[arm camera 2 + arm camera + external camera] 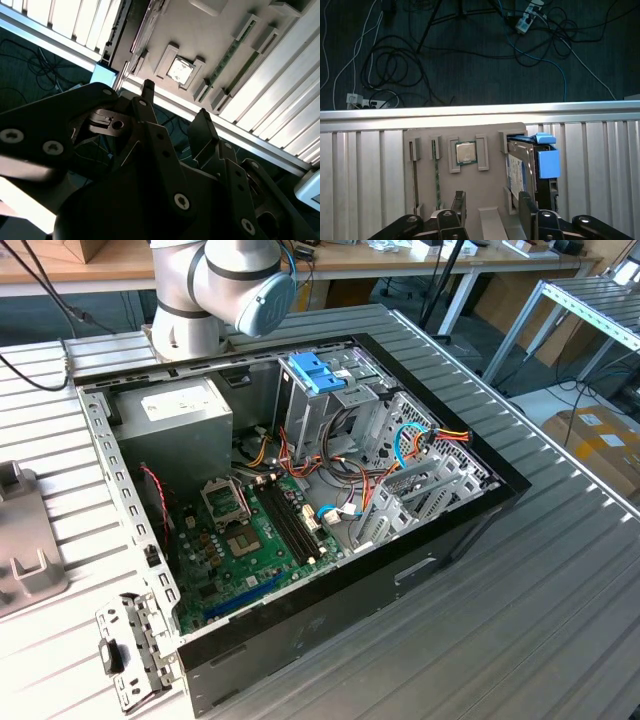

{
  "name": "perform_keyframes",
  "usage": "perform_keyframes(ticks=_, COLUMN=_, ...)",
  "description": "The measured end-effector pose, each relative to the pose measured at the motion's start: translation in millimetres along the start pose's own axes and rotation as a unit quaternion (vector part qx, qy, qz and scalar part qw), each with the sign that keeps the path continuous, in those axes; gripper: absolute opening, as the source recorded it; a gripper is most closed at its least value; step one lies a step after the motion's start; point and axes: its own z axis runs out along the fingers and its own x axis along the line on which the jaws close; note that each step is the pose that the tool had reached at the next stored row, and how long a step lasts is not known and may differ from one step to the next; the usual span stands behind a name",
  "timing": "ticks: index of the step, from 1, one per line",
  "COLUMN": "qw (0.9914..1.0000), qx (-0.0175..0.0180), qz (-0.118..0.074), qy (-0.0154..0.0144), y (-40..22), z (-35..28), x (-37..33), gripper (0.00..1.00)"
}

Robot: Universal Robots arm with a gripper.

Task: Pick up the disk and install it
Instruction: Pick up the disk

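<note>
**A:** How is the gripper (493,212) set here, is anything being held?

**B:** Nope, nothing's pinched. The fingers (459,209) are partly open with an empty gap between them, and the same is seen in the second wrist view. It's pointed down at a grey holder (492,134) laid on the slatted table (365,175).

**A:** And the disk?

**B:** The disk (519,172) is stood on edge in a slot of that holder. It's just past one fingertip and off to that side, so it isn't lined up with the gap. It's probably kept upright so both flat faces can be pinched. A chip (466,152) is seated roughly ahead of the gap instead. The open case (400,580) and its cage (330,405) are seen in the exterior view, and the disk hasn't been put in there yet.
</note>
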Motion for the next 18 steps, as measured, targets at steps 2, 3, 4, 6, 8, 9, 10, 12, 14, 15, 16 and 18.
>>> perform_keyframes(ticks=2, qw=1.0, qx=0.0, qz=0.0, qy=0.0, y=0.0, z=0.2, x=0.0, gripper=0.55)
perform_keyframes(ticks=3, qw=1.0, qx=0.0, qz=0.0, qy=0.0, y=0.0, z=0.5, x=0.0, gripper=0.55)
perform_keyframes(ticks=4, qw=1.0, qx=0.0, qz=0.0, qy=0.0, y=0.0, z=0.6, x=0.0, gripper=0.55)
perform_keyframes(ticks=6, qw=1.0, qx=0.0, qz=0.0, qy=0.0, y=-0.1, z=1.4, x=0.0, gripper=0.55)
perform_keyframes(ticks=8, qw=1.0, qx=0.0, qz=0.0, qy=0.0, y=0.0, z=1.9, x=-0.4, gripper=0.55)
perform_keyframes(ticks=9, qw=1.0, qx=0.0, qz=0.0, qy=0.0, y=0.0, z=2.2, x=-0.9, gripper=0.55)
perform_keyframes(ticks=10, qw=1.0, qx=0.0, qz=0.0, qy=0.0, y=0.0, z=2.4, x=-1.6, gripper=0.55)
perform_keyframes(ticks=12, qw=1.0, qx=0.0, qz=0.0, qy=0.0, y=0.0, z=3.1, x=-4.3, gripper=0.55)
perform_keyframes(ticks=14, qw=1.0, qx=0.0, qz=0.0, qy=0.0, y=-0.3, z=3.5, x=-7.2, gripper=0.55)
perform_keyframes(ticks=15, qw=1.0, qx=0.0, qz=0.0, qy=0.0, y=-0.6, z=3.7, x=-8.7, gripper=0.55)
perform_keyframes(ticks=16, qw=1.0, qx=0.0, qz=0.0, qy=0.0, y=-1.1, z=4.0, x=-11.3, gripper=0.55)
perform_keyframes(ticks=18, qw=1.0, qx=0.0, qz=0.0, qy=0.0, y=-1.8, z=4.5, x=-15.0, gripper=0.55)
